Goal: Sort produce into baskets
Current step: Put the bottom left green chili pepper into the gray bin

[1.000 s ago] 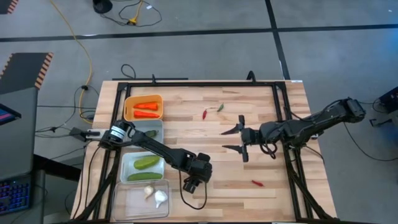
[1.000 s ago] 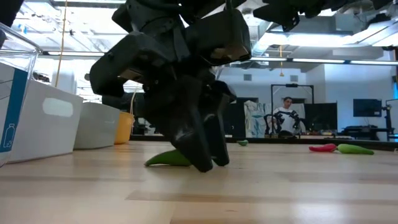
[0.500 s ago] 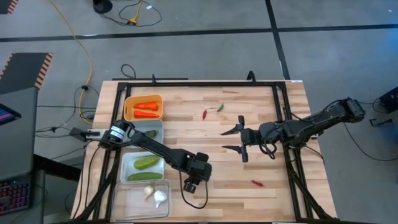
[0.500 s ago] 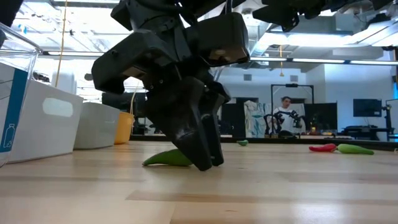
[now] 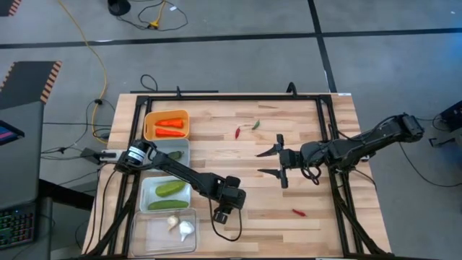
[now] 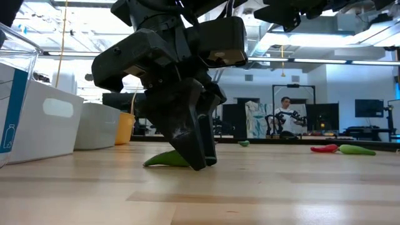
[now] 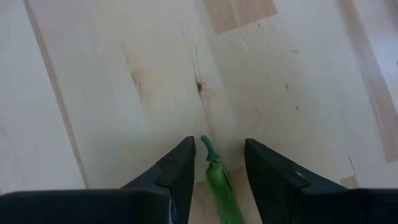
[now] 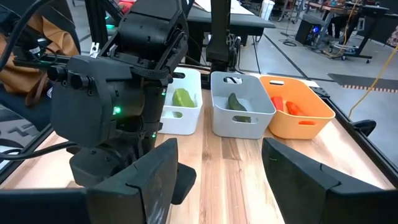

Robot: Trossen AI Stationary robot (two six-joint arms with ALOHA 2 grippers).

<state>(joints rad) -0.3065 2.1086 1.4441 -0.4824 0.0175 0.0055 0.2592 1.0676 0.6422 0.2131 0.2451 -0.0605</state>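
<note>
My left gripper (image 5: pixel 220 214) points down at the table's near middle. It is open, with one finger on each side of a small green chili pepper (image 7: pixel 219 183) that lies flat on the wood (image 6: pixel 164 160). I see no touch. My right gripper (image 5: pixel 269 162) is open and empty above the table's middle right. Four baskets stand in a row along the left edge: orange (image 5: pixel 149 115) with carrots, grey (image 5: pixel 183 145) with a green vegetable, white (image 5: pixel 147 185) with cucumbers, and clear (image 5: pixel 148 235) with garlic bulbs.
A red chili (image 5: pixel 237 132) and a green chili (image 5: pixel 255 124) lie at the far middle. Another red chili (image 5: pixel 298 212) lies near the right front. A black frame (image 5: pixel 328 115) runs round the table. A person sits far off in the room (image 6: pixel 289 115).
My left gripper has shifted slightly toward the table's left edge, its fingertips staying low at the table beside the green chili. The chili has stayed in place.
</note>
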